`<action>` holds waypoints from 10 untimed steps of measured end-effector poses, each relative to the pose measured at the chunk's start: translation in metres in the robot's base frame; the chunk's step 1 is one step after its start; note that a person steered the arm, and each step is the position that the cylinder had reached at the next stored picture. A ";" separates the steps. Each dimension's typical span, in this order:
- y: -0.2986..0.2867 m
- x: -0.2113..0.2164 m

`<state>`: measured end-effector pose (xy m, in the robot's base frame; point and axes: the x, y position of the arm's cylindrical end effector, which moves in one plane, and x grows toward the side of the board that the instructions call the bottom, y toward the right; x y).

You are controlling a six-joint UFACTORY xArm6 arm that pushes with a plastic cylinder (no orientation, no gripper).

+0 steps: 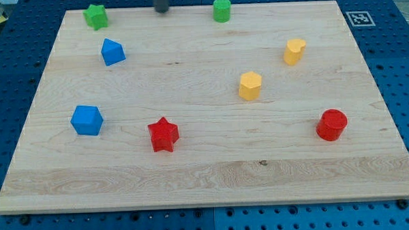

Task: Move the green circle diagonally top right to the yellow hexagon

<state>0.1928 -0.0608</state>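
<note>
The green circle (221,10) stands near the board's top edge, right of centre. The yellow hexagon (250,85) stands below it and slightly to the right, around the board's middle right. My tip (162,10) is at the view's top, left of the green circle with a gap between them. Most of the rod is cut off by the view's top edge.
A yellow heart-like block (294,51) is up right of the hexagon. A green star (96,16) is at top left. Two blue blocks (112,52) (87,120) are at left. A red star (163,135) and red cylinder (332,125) are lower. The wooden board (206,176) lies on a blue pegboard.
</note>
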 end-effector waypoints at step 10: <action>0.145 0.053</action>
<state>0.2455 0.0840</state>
